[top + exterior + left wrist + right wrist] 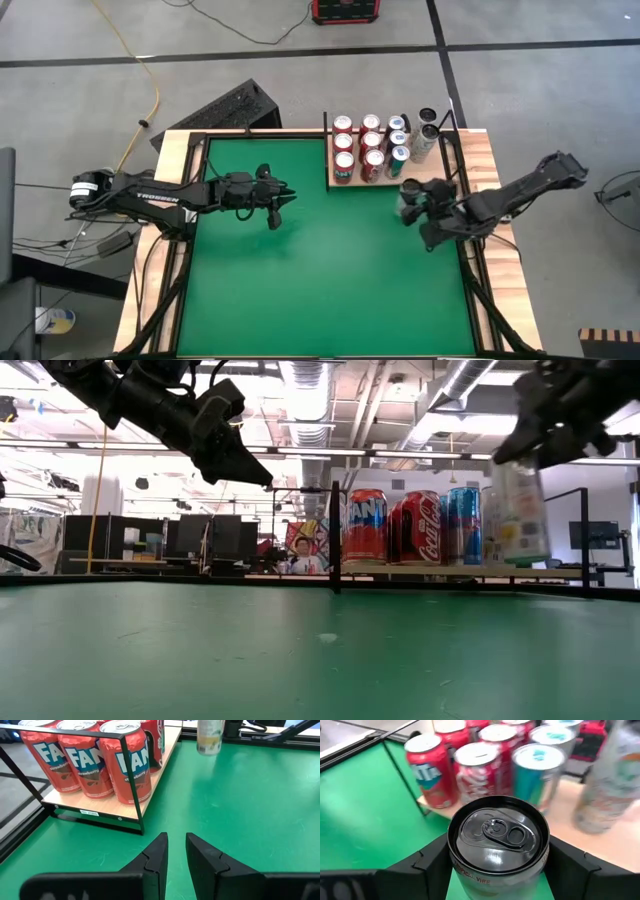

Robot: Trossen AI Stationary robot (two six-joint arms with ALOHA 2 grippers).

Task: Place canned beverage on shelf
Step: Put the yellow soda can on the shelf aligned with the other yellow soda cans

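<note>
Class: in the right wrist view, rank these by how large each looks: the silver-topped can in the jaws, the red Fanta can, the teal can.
1. Silver-topped can, held by the right gripper: largest, though it is nearest the camera.
2. Teal can and red Fanta can: these look alike, so no ranking.

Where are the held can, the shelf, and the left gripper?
held can (497, 832), right wrist view, its top lid.
shelf (160, 767), left wrist view, bare board edge.
left gripper (288, 197), high view, between fingertips.
</note>
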